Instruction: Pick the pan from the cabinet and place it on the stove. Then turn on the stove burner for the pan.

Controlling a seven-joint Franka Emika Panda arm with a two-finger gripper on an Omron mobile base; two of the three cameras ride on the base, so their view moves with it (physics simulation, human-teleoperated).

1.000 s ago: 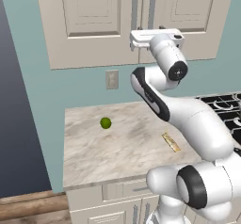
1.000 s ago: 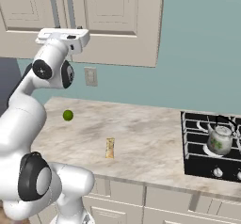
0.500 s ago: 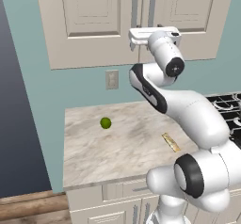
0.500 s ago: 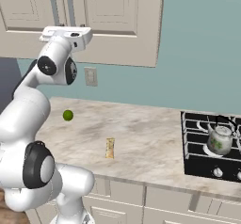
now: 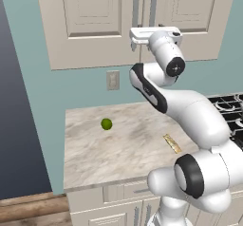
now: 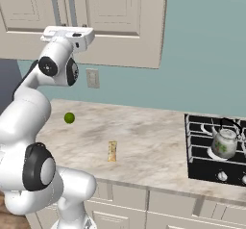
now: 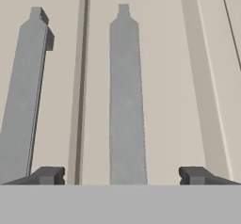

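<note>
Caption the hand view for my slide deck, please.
Open gripper facing the closed cabinet, one silver door handle between its fingertips.

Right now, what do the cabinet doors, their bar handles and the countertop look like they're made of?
The cabinet doors: probably painted wood, matte cream with routed panels. The bar handles: likely brushed metal, flat silver-grey, no glare. The countertop: seemingly polished marble or stone laminate, beige with grey veining.
</note>
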